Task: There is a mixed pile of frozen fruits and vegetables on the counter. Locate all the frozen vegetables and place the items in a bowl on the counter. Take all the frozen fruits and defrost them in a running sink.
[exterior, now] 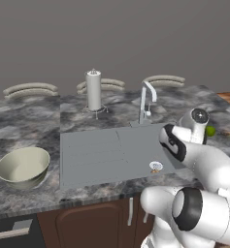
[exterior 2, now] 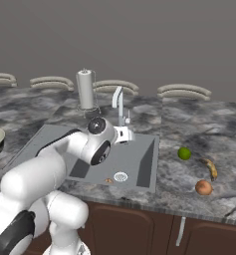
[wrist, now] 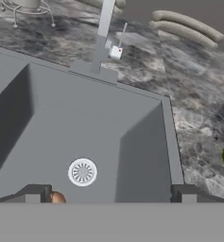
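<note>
We find the pincer (wrist: 111, 194) hanging over the sink (exterior: 136, 140) with its jaws spread wide and nothing between them. The orange-brown fruit lump (wrist: 57, 197) lies on the basin floor just beside the round drain (wrist: 82, 171), close by the pincer's left fingertip (wrist: 38, 194). The tap (exterior: 146, 99) stands at the far rim; we cannot tell whether water runs.

The vegetables remain on the table (exterior 2: 199, 129), right of the sink. The lime-green ball (exterior 2: 184, 153) sits near the basin's right edge. The reddish-brown oval lump (exterior 2: 203, 187) rests nearer the front edge, well apart from the ball. A slim curved yellow-brown item (exterior 2: 211, 169) lies between them (its kind we cannot settle from these views). The bowl (exterior: 23, 167), wide and pale cream-green, stands at the left end of the table, with the whole sink between it and the vegetables.

On handling, our judgement is as follows. Both vegetables look small, light and hard. The ball is smooth and round, so it will likely roll at a glancing touch; we advise closing across its widest part from straight above. The oval lump should seat best with the jaws across its short axis. Neither looks fragile, though a frozen skin may be slippery, so a centred, firm squeeze is advisable. The carry to the bowl is long; a poor hold risks a drop into the basin.
</note>
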